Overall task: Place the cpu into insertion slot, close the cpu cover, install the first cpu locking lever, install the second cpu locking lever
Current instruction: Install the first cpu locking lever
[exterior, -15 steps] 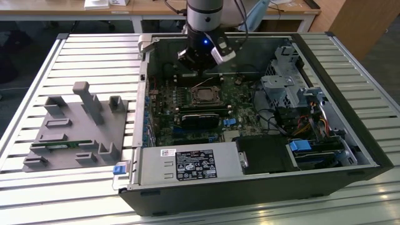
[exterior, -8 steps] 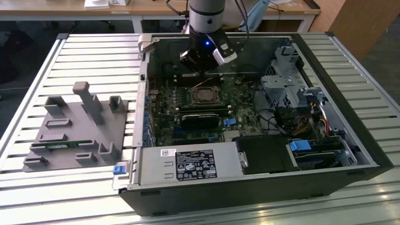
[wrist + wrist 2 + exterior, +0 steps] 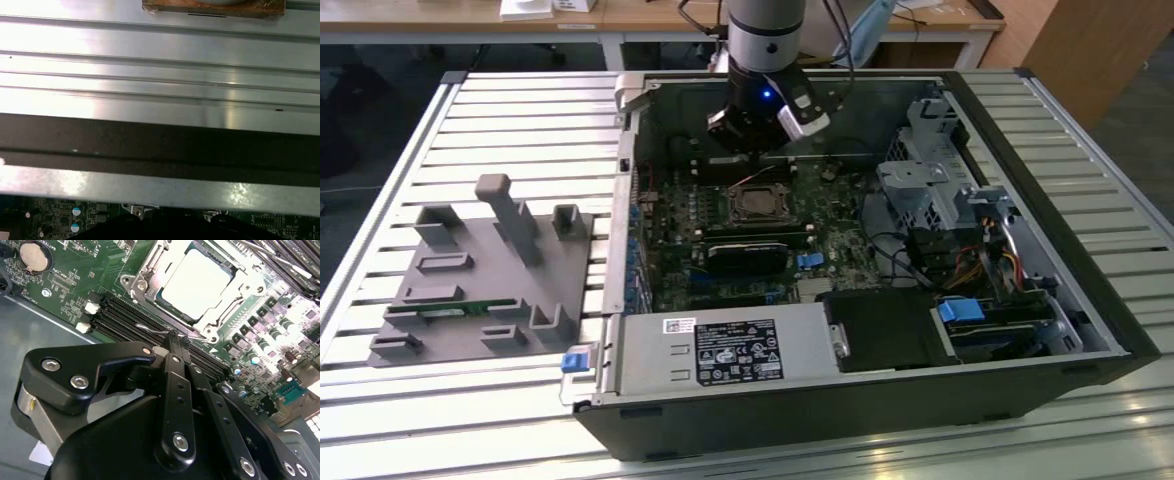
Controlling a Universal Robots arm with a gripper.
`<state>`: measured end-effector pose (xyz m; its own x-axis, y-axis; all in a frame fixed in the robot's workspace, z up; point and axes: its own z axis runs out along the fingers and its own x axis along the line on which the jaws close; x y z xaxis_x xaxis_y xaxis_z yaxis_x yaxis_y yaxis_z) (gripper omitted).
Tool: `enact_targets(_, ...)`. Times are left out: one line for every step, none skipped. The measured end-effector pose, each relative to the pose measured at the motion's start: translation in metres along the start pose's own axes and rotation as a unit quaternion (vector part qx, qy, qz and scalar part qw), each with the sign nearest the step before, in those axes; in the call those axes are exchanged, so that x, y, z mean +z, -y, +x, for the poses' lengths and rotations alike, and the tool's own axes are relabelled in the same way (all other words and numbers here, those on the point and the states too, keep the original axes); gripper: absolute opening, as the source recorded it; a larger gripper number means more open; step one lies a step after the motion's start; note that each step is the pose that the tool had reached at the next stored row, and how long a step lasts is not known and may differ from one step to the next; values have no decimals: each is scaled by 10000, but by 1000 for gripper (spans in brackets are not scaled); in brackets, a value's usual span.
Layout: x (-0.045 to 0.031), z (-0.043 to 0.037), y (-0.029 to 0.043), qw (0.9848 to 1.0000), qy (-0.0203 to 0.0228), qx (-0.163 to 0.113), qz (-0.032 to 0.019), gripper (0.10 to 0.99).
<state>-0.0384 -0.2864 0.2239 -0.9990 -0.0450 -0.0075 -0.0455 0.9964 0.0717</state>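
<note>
- The cpu (image 3: 192, 282), flat, square and pale silvery, sits inside the windowed metal cpu cover (image 3: 150, 267).
- The black hand (image 3: 175, 342), fingers pressed together, angles down just beside it.

In the second wrist view the gripper (image 3: 176, 342) covers the near edge of the memory slots (image 3: 125, 320), and its fingertips can be made out as closed. The cpu cover (image 3: 150, 270) is cut off by the picture's edge. In the exterior view the arm (image 3: 767, 60) hides the middle of the computer case's (image 3: 854, 420) far wall.
</note>
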Motion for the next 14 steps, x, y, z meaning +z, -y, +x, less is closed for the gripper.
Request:
enact_targets(4,-6,-1,10000,0,0,0,122)
enact_targets(8,-11,-3,10000,0,0,-1,122)
enact_targets(12,-17,-4,10000,0,0,-1,122)
enact_targets(15,-25,-6,10000,0,0,0,122)
enact_targets(20,-34,-8,10000,0,0,0,122)
enact_targets(23,-41,-9,10000,0,0,0,122)
enact_targets(27,-48,-12,10000,0,0,0,122)
enact_targets(32,-53,-14,10000,0,0,0,122)
enact_targets(37,-59,-16,10000,1,0,-1,122)
enact_targets(41,-65,-18,10000,1,0,-1,122)
enact_targets(45,-72,-20,10000,0,0,0,122)
enact_targets(50,-79,-22,10000,0,0,0,122)
enact_targets(55,-83,-25,10000,0,0,0,122)
enact_targets(60,-89,-27,10000,0,0,0,122)
